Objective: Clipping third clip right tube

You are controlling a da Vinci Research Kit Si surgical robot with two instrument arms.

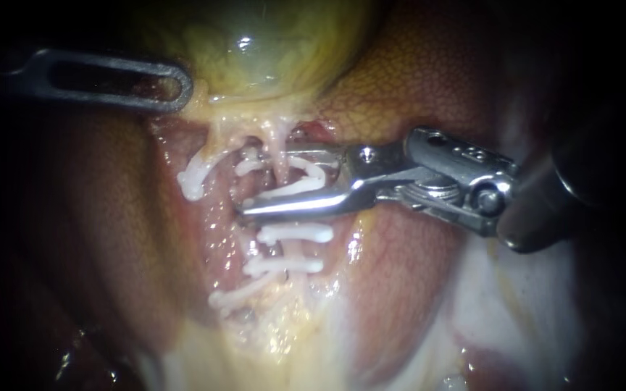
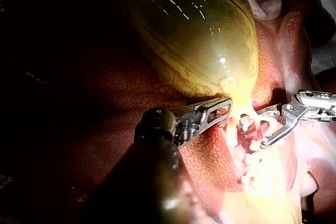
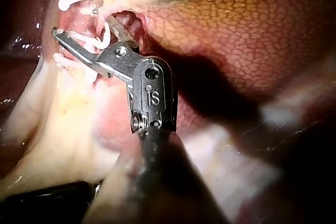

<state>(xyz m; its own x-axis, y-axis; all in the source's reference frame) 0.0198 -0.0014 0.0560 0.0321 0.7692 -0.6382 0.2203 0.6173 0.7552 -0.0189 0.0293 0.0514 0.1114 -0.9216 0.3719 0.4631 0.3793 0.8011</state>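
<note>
My right instrument (image 1: 265,181) comes in from the right, its two jaws standing apart with a white clip (image 1: 295,182) held between them. They straddle the right tube (image 1: 282,156) just below the gallbladder (image 1: 255,43). Lower on the same tube sit two closed white clips (image 1: 295,233) (image 1: 284,266). My left instrument (image 1: 181,88), with a slotted jaw, grips the gallbladder's lower edge at the upper left. In the left wrist view that instrument (image 2: 223,109) holds the gallbladder (image 2: 199,40) near its neck, with the right instrument (image 2: 261,128) ahead of it. The right wrist view shows the right instrument (image 3: 81,27) around the clipped tissue.
More white clips (image 1: 193,177) (image 1: 233,297) sit on the left tube beside the right one. Liver (image 1: 414,94) lies on both sides of the dissected groove. Pale fatty tissue (image 1: 284,340) spreads below the clips.
</note>
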